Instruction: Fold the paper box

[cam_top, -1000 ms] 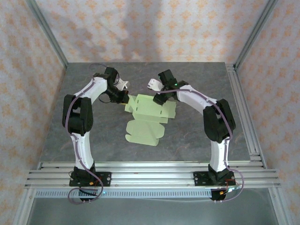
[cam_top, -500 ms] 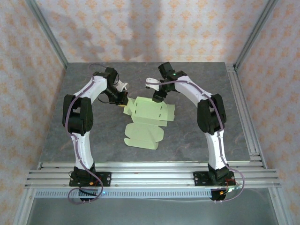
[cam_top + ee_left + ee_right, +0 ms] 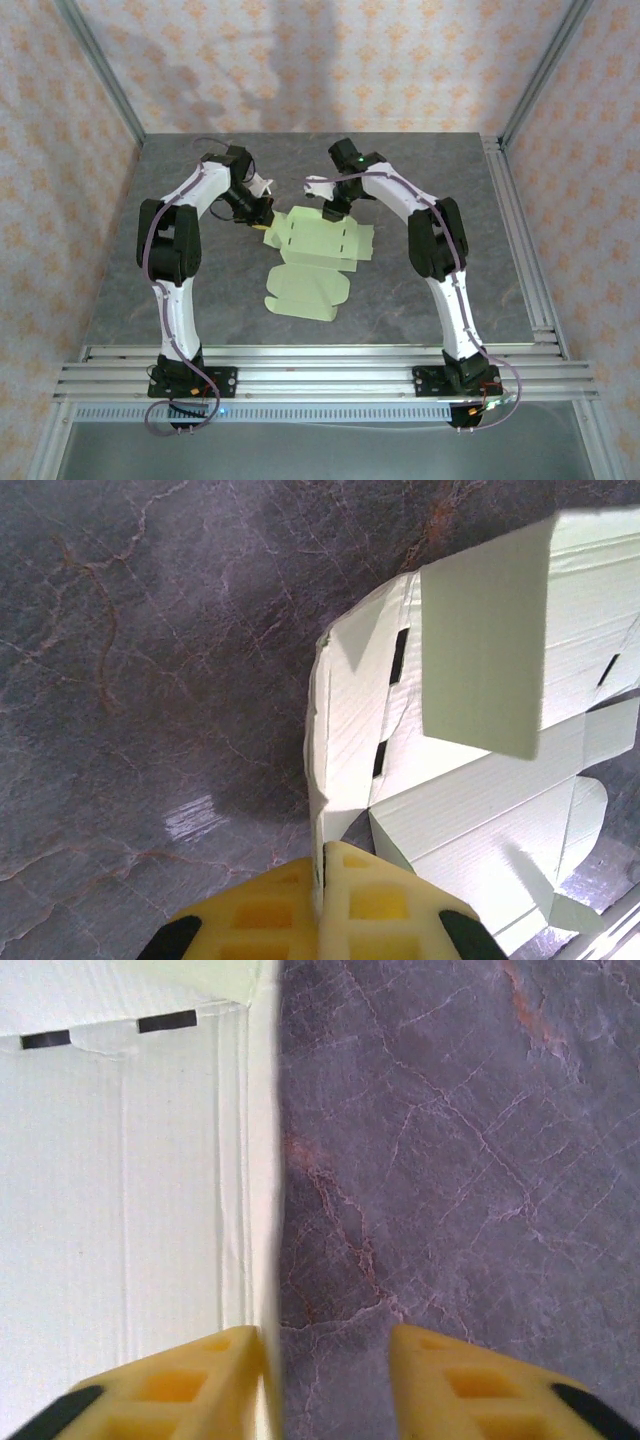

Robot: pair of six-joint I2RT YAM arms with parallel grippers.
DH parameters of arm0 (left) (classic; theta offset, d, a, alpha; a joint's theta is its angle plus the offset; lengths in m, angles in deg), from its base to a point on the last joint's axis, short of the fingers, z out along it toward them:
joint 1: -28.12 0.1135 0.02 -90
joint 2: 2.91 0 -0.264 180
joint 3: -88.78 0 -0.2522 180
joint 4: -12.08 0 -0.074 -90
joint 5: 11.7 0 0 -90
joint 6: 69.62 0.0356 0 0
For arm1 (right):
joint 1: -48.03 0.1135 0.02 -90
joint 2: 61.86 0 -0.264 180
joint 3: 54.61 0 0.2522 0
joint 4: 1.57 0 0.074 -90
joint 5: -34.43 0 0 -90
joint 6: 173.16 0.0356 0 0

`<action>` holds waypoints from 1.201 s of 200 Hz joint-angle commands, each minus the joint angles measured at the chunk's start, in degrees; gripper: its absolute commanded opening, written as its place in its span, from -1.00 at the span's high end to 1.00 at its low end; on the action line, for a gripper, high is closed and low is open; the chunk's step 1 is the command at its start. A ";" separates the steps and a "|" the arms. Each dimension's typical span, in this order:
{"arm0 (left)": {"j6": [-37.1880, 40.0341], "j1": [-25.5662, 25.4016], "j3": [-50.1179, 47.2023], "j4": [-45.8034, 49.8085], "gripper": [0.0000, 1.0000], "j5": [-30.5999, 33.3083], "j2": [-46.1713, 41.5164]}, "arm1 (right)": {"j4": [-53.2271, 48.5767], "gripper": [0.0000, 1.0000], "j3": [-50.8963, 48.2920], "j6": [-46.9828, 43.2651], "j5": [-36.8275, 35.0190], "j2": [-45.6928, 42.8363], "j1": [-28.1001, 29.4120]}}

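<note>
The paper box (image 3: 310, 262) is a pale green die-cut sheet lying partly folded in the middle of the table, with one panel raised at its far side. My left gripper (image 3: 262, 218) is shut on the sheet's left flap. In the left wrist view, that flap's thin edge runs down between the yellow fingertips of the left gripper (image 3: 322, 865), and the paper box (image 3: 480, 730) spreads to the right. My right gripper (image 3: 330, 211) is at the sheet's far edge. In the right wrist view the right gripper (image 3: 325, 1345) is open, with an upright edge of the paper box (image 3: 120, 1160) against its left finger (image 3: 225, 1360).
The grey marbled tabletop (image 3: 420, 290) surrounds the sheet. Aluminium rails (image 3: 320, 365) run along the near edge, and a rail (image 3: 520, 240) lines the right side. Patterned walls enclose the back and sides.
My right gripper has moved left along the sheet's far edge, and its jaws have narrowed around the card edge. The left gripper keeps its hold on the flap.
</note>
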 commanded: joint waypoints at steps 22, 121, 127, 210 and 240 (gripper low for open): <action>1.70 -0.63 1.35 2.56 1.00 0.60 0.23 | -4.59 0.40 3.62 -1.37 0.36 2.04 0.09; 1.92 -0.77 1.79 2.92 1.00 0.62 0.31 | -6.59 0.45 4.93 -0.93 0.97 3.38 0.05; 1.94 -0.84 1.88 3.03 1.00 0.62 0.41 | -6.61 0.46 4.88 -0.83 1.04 3.37 0.05; 1.88 -1.06 1.97 2.99 1.00 0.64 0.32 | -7.86 1.00 5.91 -0.25 0.21 3.56 -0.04; 0.11 -1.06 0.78 0.10 0.78 0.63 -1.55 | -4.54 1.00 3.92 1.76 -3.44 1.70 0.44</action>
